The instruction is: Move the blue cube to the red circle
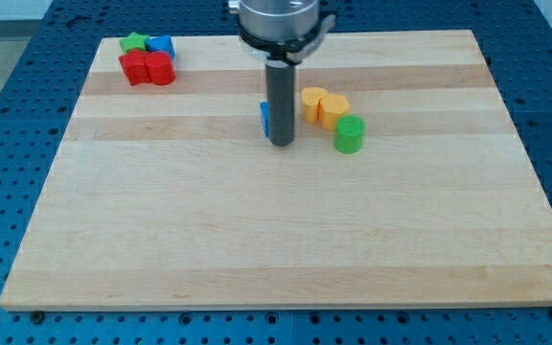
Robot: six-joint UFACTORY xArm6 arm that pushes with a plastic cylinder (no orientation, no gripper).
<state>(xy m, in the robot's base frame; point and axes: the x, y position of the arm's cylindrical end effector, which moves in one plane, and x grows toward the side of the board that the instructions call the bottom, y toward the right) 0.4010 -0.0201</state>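
Top centre of the table (257, 240): blue cube (265, 118) half hidden behind the rod, my tip (282, 143) touching its right side. A yellow heart, a yellow hexagon and a green cylinder (350, 134) just right. Upper-left cluster: red circle (160, 69), red block (136, 68), green block (135, 42), blue block (162, 45). Rod upright; no gripper fitted.

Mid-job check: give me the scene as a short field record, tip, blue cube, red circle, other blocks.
tip: my tip sits near the board's upper middle
blue cube: blue cube mostly hidden behind the rod, on the tip's left side in the view; contact cannot be told
red circle: red block, probably the circle, in the cluster at the view's top left, far from the blue cube
cluster: red block, green block, second blue block
right of tip: yellow heart, yellow hexagon, green cylinder
surface: wooden board
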